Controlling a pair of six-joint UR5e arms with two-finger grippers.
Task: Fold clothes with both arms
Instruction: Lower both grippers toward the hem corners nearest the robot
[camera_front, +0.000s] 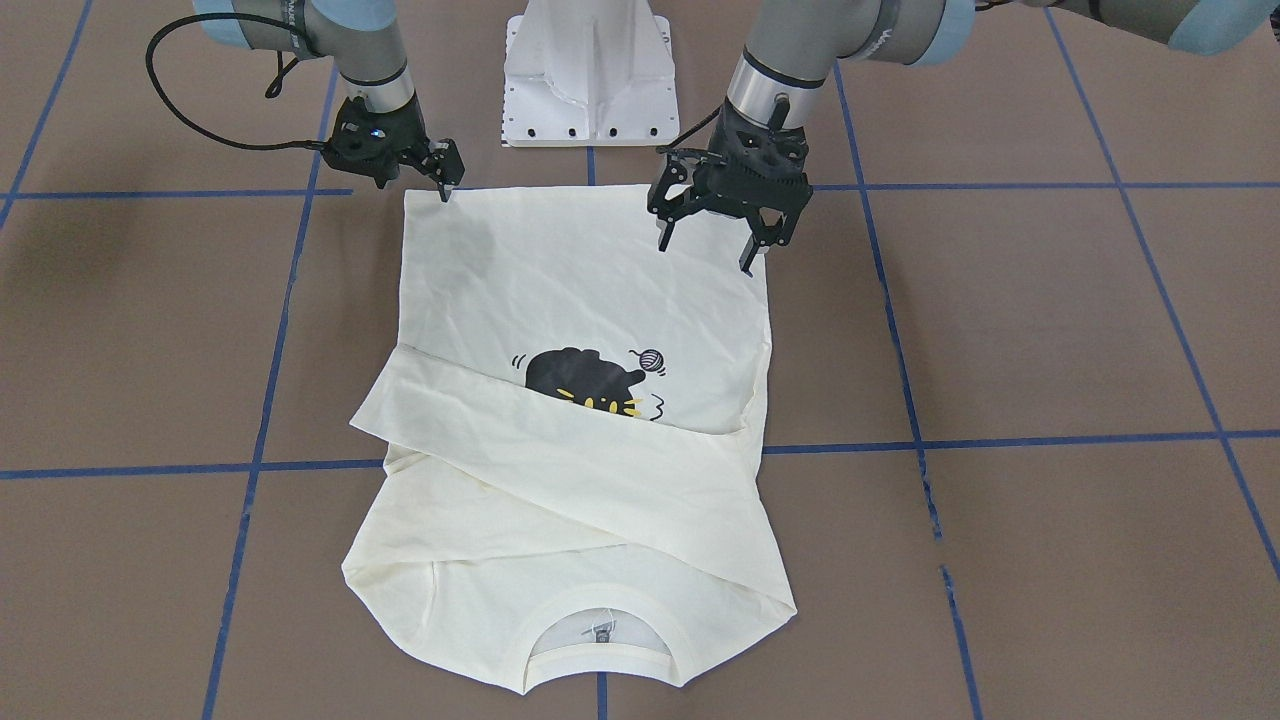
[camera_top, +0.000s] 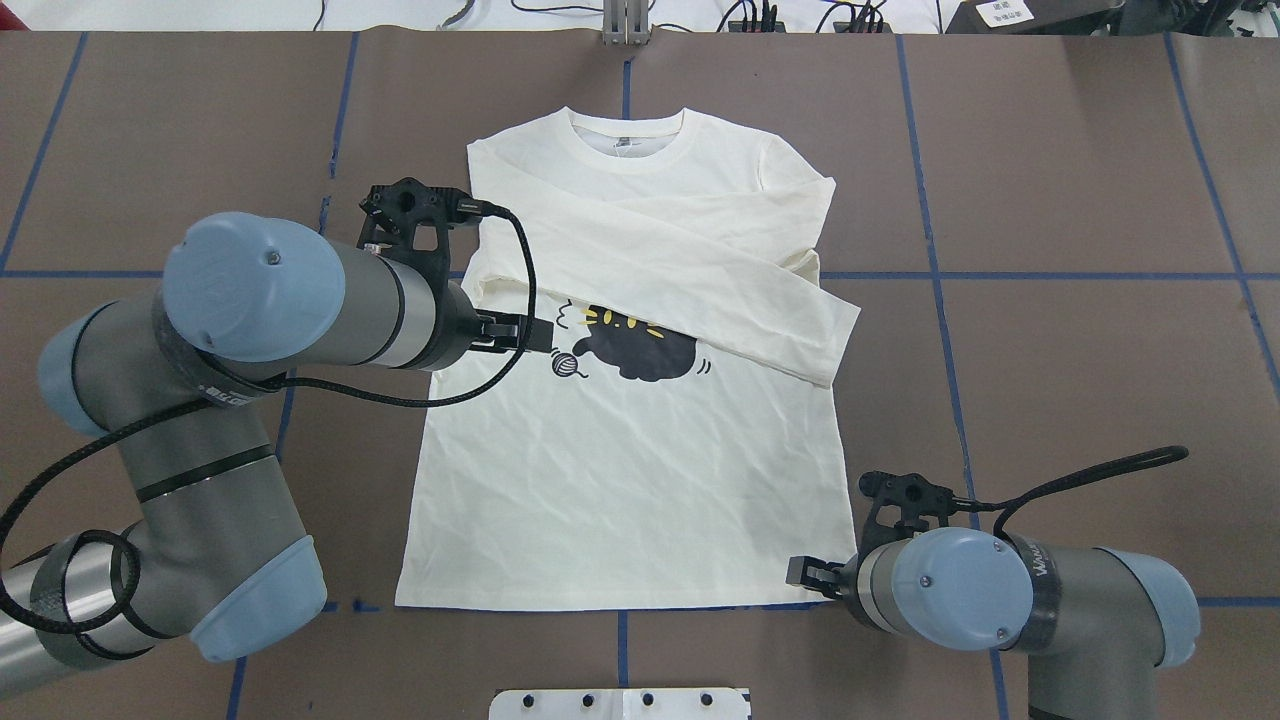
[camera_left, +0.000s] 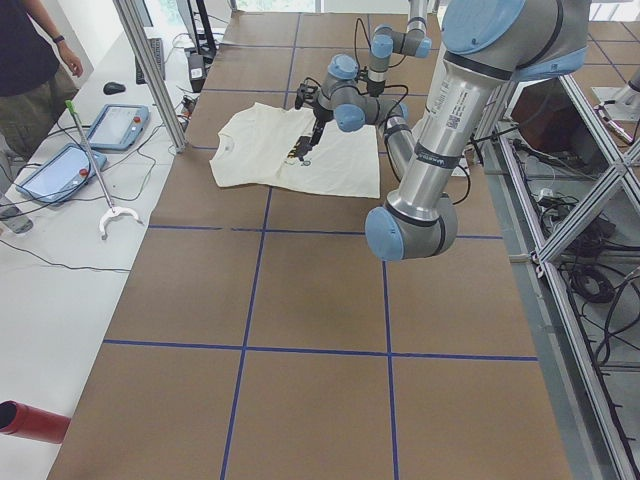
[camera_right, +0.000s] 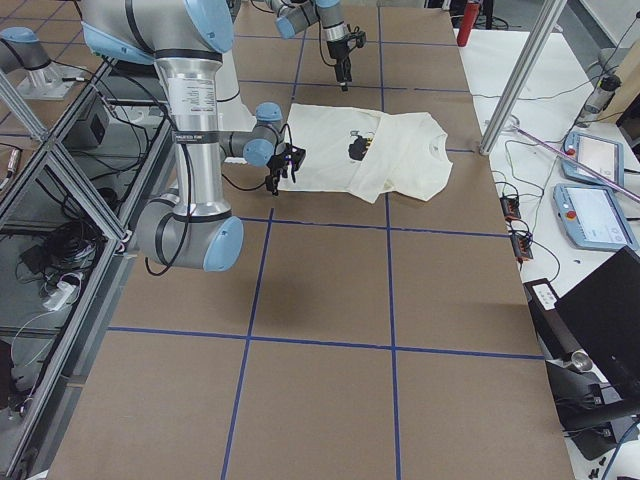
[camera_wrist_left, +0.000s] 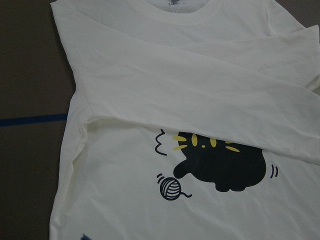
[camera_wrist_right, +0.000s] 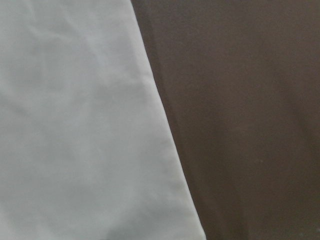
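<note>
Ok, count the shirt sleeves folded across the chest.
2. The top sleeve runs diagonally across the shirt, covering part of the cat print. The lower sleeve crosses beneath it, mostly hidden.

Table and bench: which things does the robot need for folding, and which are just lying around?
For folding: cream shirt, left gripper, right gripper.
Just lying about: red tube, blue tablet, grabber stick.

Brown table with blue tape grid, white pedestal base
</note>
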